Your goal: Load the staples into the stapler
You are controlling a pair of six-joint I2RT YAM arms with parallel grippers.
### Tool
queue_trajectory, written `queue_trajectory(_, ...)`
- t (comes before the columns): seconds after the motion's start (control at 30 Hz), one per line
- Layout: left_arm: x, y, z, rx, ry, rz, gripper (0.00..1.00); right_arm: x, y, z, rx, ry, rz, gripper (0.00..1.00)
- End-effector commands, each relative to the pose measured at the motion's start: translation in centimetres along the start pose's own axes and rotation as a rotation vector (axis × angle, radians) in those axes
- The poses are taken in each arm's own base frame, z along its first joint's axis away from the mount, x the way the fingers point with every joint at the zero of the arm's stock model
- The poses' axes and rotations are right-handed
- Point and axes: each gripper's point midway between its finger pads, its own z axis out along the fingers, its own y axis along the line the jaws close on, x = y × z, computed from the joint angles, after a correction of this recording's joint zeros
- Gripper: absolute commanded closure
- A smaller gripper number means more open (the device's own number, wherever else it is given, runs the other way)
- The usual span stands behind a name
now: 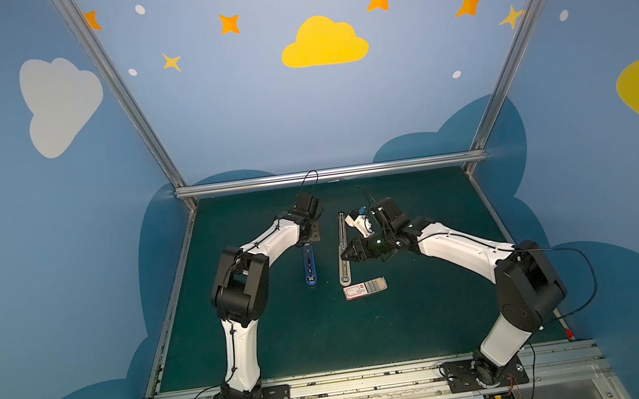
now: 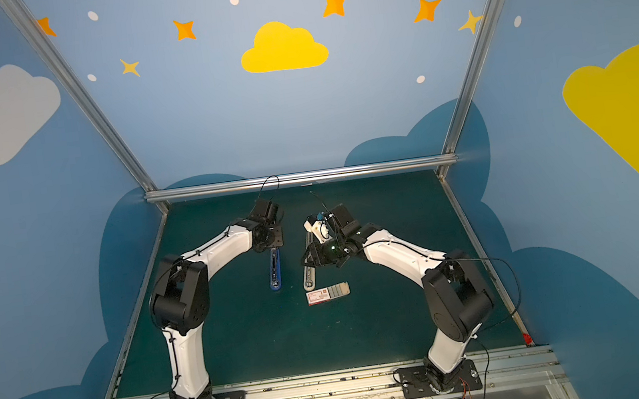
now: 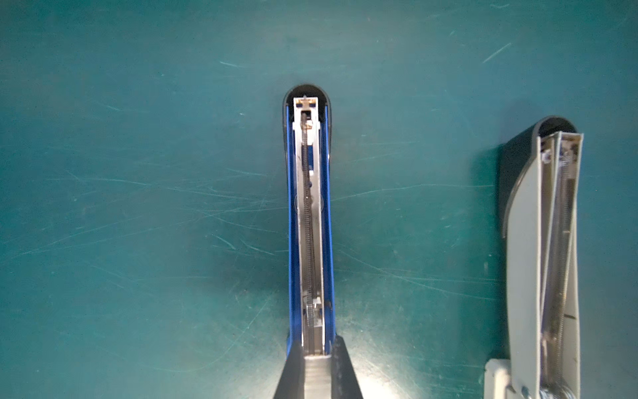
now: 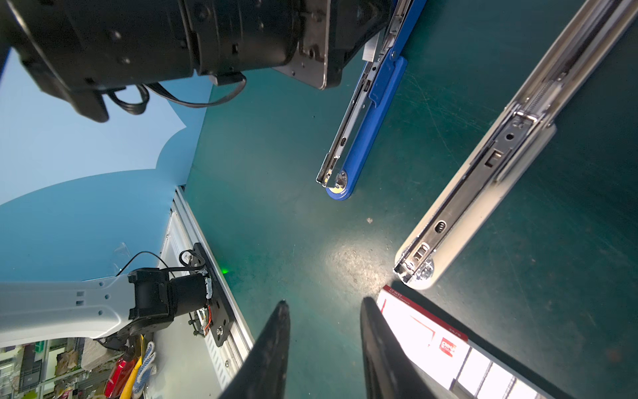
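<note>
Left wrist view shows left end effector (image 3: 316, 345) gripping blue stapler (image 3: 308, 224); right wrist, right end effector (image 4: 325, 302) released.

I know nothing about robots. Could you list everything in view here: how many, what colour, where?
blue stapler: one, blue, opened, left of centre.
grey stapler: one, pale grey, opened, right of it.
staple box: one, white and red, tray out, by grey stapler's near end.
staples: silvery rows in its tray; uncounted.
table mat: one, dark green.
left arm: one, white and black; jaws shut on blue stapler's middle.
right arm: same colours; jaws open, empty, over grey stapler.
</note>
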Motion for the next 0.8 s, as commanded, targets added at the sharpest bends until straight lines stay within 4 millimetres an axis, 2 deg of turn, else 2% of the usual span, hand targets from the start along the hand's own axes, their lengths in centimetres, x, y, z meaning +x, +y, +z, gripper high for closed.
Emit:
queue_trajectory(0.0,-0.4,0.2,-0.4,-0.005,-0.011,-0.01,0.9,0.0,0.2,-0.1,-0.008,0.0,-0.009,0.65)
queue_trajectory(0.77,1.5,0.4,0.8,-0.013,0.021,-0.014,0.9,0.0,0.0,-0.4,0.001,-0.009,-0.004,0.65)
